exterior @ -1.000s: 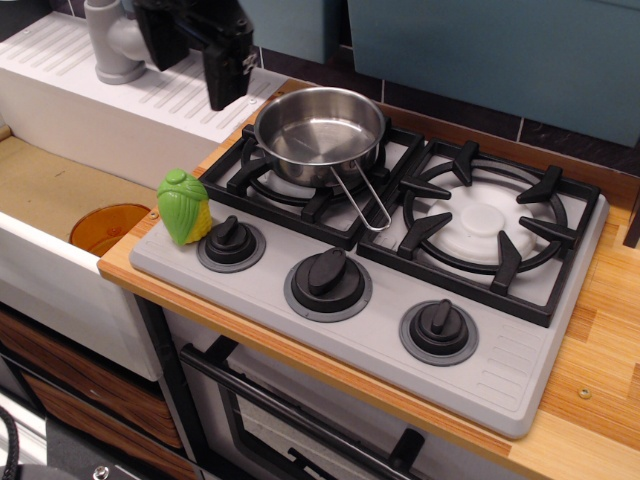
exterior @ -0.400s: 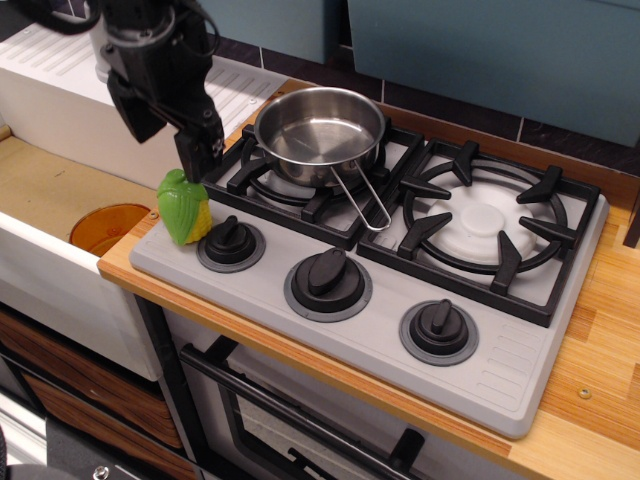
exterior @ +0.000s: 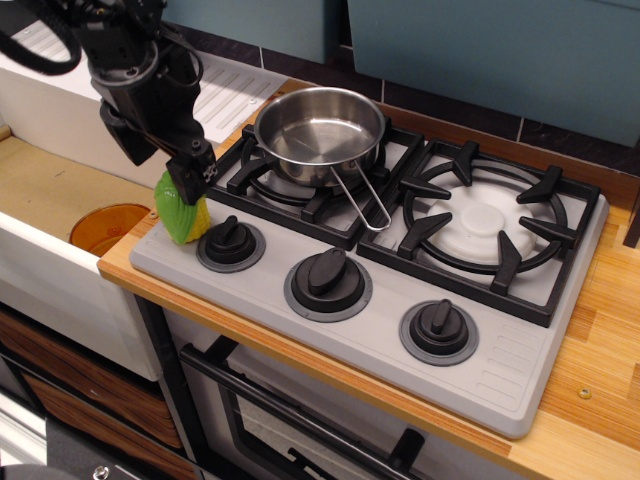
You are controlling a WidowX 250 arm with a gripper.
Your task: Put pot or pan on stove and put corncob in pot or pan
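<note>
A wooden surface [exterior: 600, 330] carries the stove [exterior: 390, 265]; the pan [exterior: 320, 135] is seated on its left burner. The corncob [exterior: 183, 215] is covered from above by the end effector [exterior: 185, 180], which is wide open.

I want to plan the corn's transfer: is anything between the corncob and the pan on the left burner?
Nothing visible blocks it. The corncob stands at the stove's front-left corner under the gripper; only black grate lies before the empty pan.
</note>
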